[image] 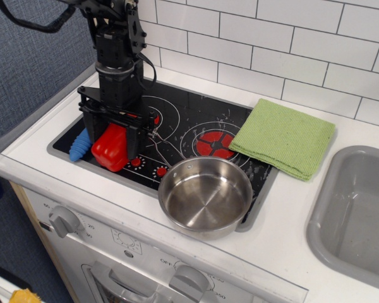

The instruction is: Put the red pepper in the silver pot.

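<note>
The red pepper (109, 150) is a glossy red toy held between the two black fingers of my gripper (112, 144), which is shut on it over the front left of the black stovetop (189, 120). I cannot tell whether the pepper's bottom touches the stovetop. The stem is hidden by the gripper. The silver pot (205, 197) stands empty at the stovetop's front edge, to the right of the pepper and apart from it. Its thin metal handle (159, 144) points up-left toward the gripper.
A blue ridged toy (79, 146) lies just left of the gripper. A folded green cloth (284, 136) lies at the stovetop's back right. A grey sink basin (357, 211) is at the far right. A white tiled wall runs behind.
</note>
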Available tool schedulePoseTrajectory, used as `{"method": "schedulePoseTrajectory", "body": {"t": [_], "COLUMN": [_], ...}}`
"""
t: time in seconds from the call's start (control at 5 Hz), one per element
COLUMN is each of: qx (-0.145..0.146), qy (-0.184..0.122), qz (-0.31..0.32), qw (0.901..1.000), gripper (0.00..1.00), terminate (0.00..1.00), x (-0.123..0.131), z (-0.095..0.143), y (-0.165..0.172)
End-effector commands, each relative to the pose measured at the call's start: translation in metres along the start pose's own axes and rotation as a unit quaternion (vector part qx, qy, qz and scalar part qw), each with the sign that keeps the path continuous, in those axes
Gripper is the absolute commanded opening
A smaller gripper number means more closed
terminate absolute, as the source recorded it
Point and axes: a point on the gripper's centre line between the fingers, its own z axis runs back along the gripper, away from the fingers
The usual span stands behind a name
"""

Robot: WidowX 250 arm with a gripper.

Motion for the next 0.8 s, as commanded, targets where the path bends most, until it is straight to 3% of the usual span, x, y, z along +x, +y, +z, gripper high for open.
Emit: {"method": "schedulePoseTrajectory", "body": {"t": [0.0,0.2,0.4,0.6], "qx": [0.072,0.070,0.043,0.028], "qy": [-0.062,-0.107,-0.113,-0.099], "qz": [0.052,0.018,-0.059,-0.098], "qw": [0.9941,0.9916,0.9909,0.9899], "gripper": [0.00,0.00,0.00,0.00], "terminate": [0.00,0.00,0.00,0.00], "x": [-0.012,-0.004,0.019,0.020], "z": [0.074,0.097,0.094,0.085], "y": [-0.011,-0.041,-0.092,-0.129]}}
